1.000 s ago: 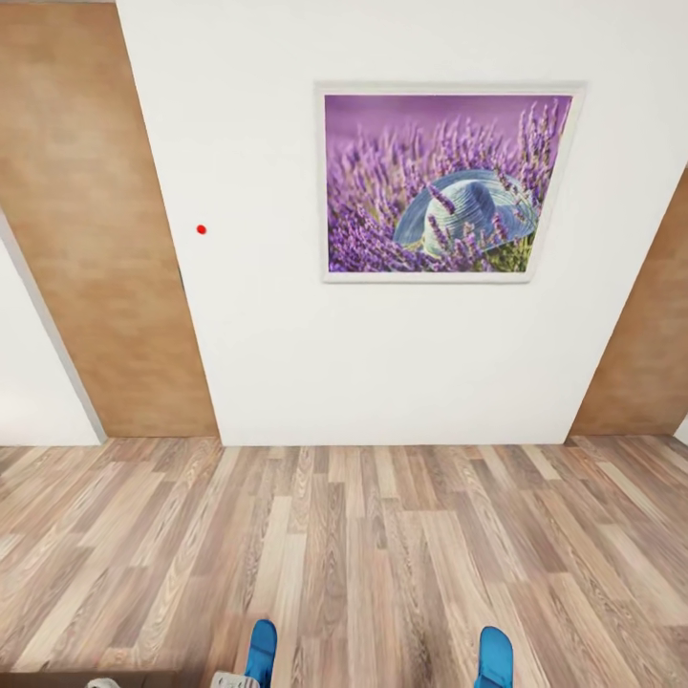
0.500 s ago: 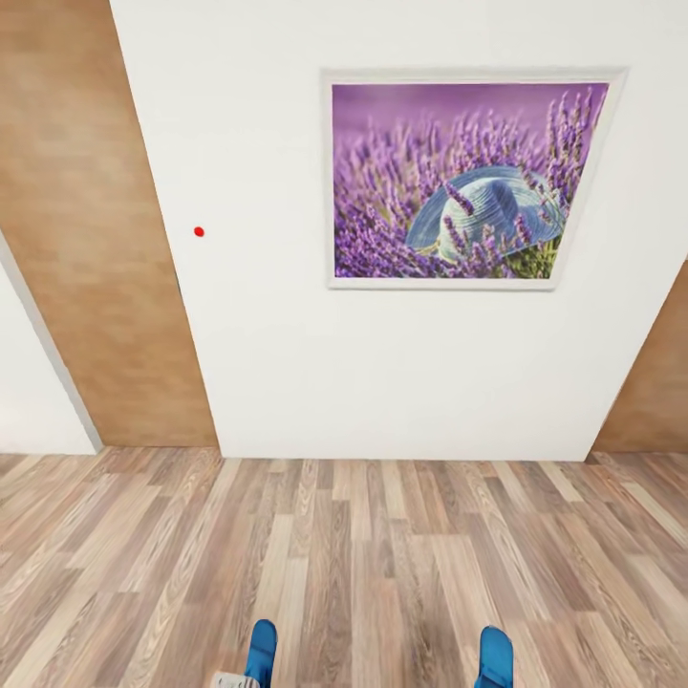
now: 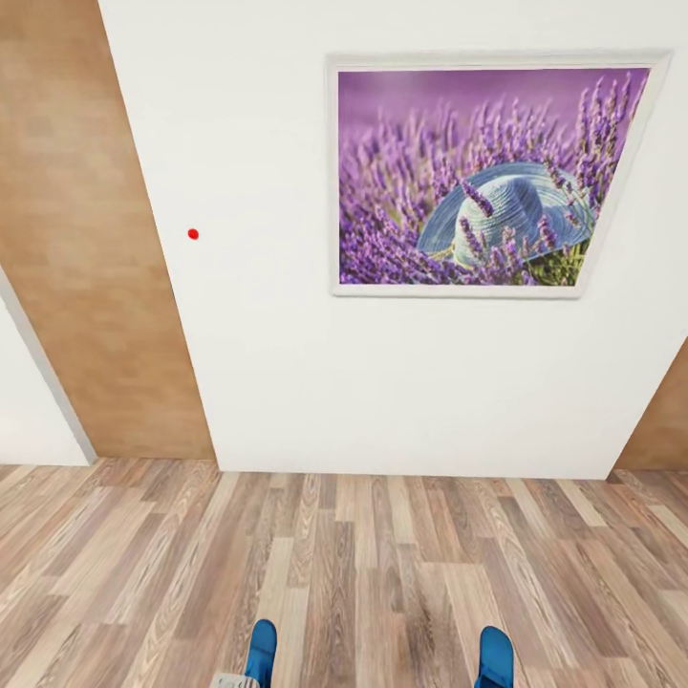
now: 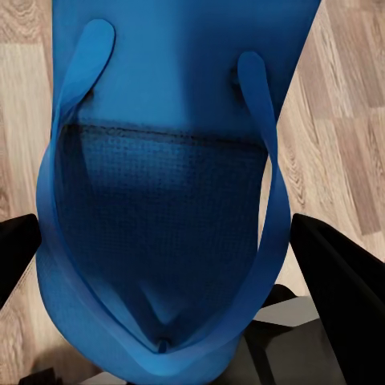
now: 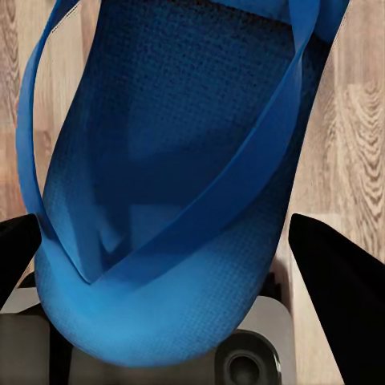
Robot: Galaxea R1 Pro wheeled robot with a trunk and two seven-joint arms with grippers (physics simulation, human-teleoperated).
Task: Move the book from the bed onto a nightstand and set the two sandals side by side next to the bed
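Head view: white wall (image 3: 287, 363) with framed lavender-and-hat picture (image 3: 487, 177) ahead, wood-plank floor (image 3: 363, 573) below; bed absent. Judgement: turn base toward bed, keep both arms low and steady.

Left wrist view: left hand (image 4: 172, 269) grasped bright-blue flip-flop sandal (image 4: 168, 192), sole hanging over floor.

Right wrist view: right hand (image 5: 172, 265) clenched on second bright-blue flip-flop (image 5: 176, 160).

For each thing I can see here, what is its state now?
Left sandal: held off the floor in the left end effector.
Right sandal: held off the floor in the right end effector.
Lavender picture: hanging on the wall.
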